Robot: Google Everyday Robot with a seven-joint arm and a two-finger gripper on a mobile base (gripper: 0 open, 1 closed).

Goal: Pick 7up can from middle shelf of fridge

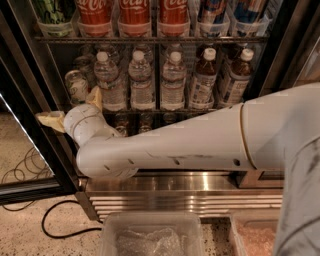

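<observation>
The 7up can (76,86) stands at the left end of the middle shelf (200,111) inside the fridge (30,85); it is silver-white with a shiny top. My gripper (73,108) is at the shelf's left front, just below and in front of the can. Its two pale yellow fingers are spread apart, one fingertip (49,120) pointing left and one (95,97) pointing up beside the can. The fingers do not close on the can. My white arm (190,145) crosses in front of the lower shelf and hides most of it.
Three water bottles (140,80) and two brown drink bottles (202,80) fill the middle shelf right of the can. Coke cans (134,15) and a green can (52,12) stand above. The glass door (20,165), a floor cable (60,225) and two bins (150,237) lie below.
</observation>
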